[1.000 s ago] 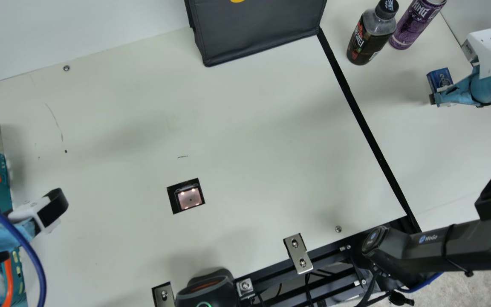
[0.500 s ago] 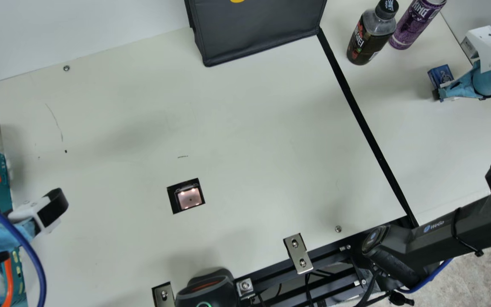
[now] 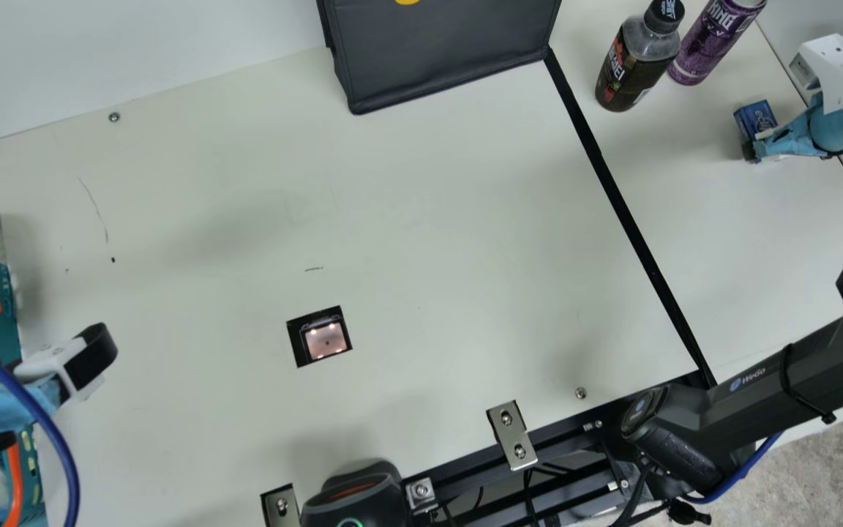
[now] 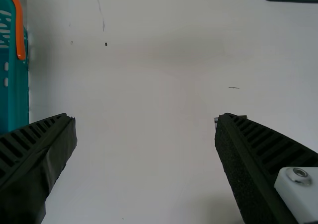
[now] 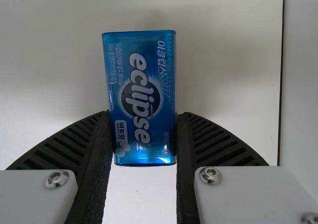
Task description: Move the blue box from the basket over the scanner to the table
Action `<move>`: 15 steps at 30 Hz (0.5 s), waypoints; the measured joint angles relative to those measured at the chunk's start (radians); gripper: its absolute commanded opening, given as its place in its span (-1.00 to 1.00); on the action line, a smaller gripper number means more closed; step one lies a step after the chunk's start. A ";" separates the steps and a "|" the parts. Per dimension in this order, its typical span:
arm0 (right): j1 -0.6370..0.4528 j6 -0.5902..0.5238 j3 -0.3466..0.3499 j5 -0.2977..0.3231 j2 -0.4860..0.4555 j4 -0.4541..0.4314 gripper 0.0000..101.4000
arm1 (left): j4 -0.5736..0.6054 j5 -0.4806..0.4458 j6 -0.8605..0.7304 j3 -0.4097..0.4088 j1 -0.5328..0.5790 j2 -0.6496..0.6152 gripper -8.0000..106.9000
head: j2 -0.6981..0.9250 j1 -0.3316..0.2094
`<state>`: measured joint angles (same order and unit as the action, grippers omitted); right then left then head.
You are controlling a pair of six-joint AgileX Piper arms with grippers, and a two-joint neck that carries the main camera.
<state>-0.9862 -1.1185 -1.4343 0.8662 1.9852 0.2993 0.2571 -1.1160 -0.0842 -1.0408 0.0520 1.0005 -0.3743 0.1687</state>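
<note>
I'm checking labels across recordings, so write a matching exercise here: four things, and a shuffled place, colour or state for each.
1. glossy blue rectangular box
2. left gripper
3. teal plastic basket
4. purple cylindrical can

A. beside the dark plastic bottle
B. open, holding nothing
C. held by the right gripper
D. orange-handled

Pairs: 1-C, 2-B, 3-D, 4-A

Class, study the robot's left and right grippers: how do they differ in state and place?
The left gripper is open with nothing between its fingers; the right gripper is shut on the blue box. The left gripper is nearer the teal basket, while the right gripper is nearer the bottle. Both have black ribbed fingers.
</note>
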 measured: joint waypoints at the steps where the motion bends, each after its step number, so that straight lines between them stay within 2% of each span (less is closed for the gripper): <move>1: 0.003 0.001 -0.002 -0.001 0.002 0.000 -0.81 | 0.000 0.000 0.000 0.000 0.000 0.000 0.71 | 0.000 0.000; 15: 0.021 0.026 0.022 -0.025 -0.002 -0.018 0.11 | 0.000 0.000 0.000 0.000 0.000 0.000 0.71 | 0.000 -0.002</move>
<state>-0.9648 -1.0926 -1.4124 0.8417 1.9827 0.2808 0.2571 -1.1160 -0.0842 -1.0408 0.0520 1.0005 -0.3743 0.1672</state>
